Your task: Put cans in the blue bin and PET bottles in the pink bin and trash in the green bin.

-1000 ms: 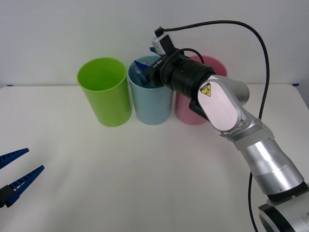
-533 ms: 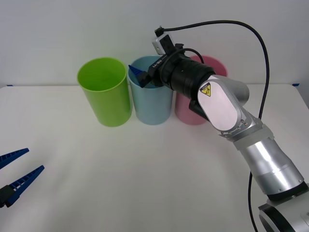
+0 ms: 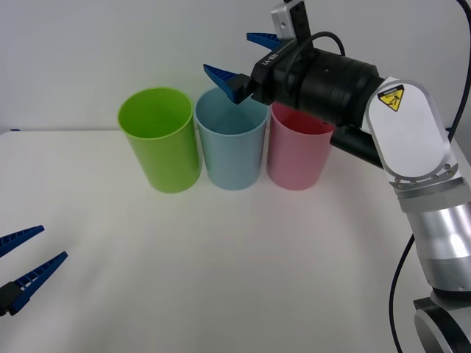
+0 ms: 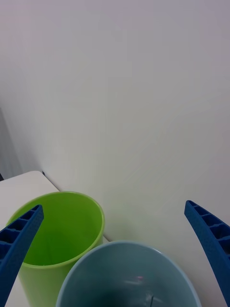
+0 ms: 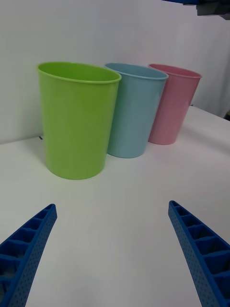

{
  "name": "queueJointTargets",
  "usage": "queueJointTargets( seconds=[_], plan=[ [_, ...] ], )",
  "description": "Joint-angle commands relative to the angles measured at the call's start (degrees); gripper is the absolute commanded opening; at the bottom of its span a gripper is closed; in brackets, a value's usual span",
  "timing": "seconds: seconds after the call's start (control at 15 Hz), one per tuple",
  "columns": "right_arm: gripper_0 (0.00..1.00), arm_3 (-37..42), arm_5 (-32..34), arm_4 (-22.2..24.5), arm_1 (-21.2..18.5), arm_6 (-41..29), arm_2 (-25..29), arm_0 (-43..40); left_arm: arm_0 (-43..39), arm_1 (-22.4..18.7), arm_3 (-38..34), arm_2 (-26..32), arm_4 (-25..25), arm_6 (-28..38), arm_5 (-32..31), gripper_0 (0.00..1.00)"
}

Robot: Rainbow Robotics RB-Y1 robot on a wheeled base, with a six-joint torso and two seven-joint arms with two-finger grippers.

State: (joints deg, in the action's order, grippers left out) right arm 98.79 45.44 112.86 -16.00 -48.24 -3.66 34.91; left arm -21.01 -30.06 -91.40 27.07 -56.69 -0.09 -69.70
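Note:
Three bins stand in a row at the back of the table: the green bin, the blue bin and the pink bin. My right gripper hovers open and empty above the blue bin's rim. Its wrist view looks down into the blue bin, with the green bin beside it. My left gripper rests open and empty low at the near left, facing the green bin, the blue bin and the pink bin. Cans, PET bottles and trash are out of view.
A white table spreads bare in front of the bins. A white wall rises right behind them. My right arm reaches in over the pink bin from the right.
My right gripper has risen from the blue bin's mouth to above its rim, and the arm has swung up and right. The left gripper has not moved.

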Motion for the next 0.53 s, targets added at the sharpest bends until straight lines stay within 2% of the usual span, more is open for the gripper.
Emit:
queueJointTargets(
  seconds=[0.07, 0.13, 0.27, 0.33, 0.53],
  plan=[
    [1.00, 7.2, 0.5, -8.4, -6.0, 0.6, 0.4, -5.8, 0.0, 0.0, 0.0, 0.0, 0.0, 0.0, 0.0, 0.79],
    [1.00, 10.5, 0.5, -12.1, -8.9, 1.3, 0.9, -9.2, 0.0, 0.0, 0.0, 0.0, 0.0, 0.0, 0.0, 0.80],
    [1.00, 14.7, 0.7, -17.2, -11.7, 5.2, 2.5, -15.0, 0.0, 0.0, 0.0, 0.0, 0.0, 0.0, 0.0, 0.79],
    [1.00, 15.7, 3.4, -21.6, -11.9, 9.1, 4.9, -18.3, 0.0, 0.0, 0.0, 0.0, 0.0, 0.0, 0.0, 0.79],
    [1.00, 17.8, 11.1, -26.5, -11.2, 17.5, 11.0, -25.2, 0.0, 0.0, 0.0, 0.0, 0.0, 0.0, 0.0, 0.79]
  ],
)
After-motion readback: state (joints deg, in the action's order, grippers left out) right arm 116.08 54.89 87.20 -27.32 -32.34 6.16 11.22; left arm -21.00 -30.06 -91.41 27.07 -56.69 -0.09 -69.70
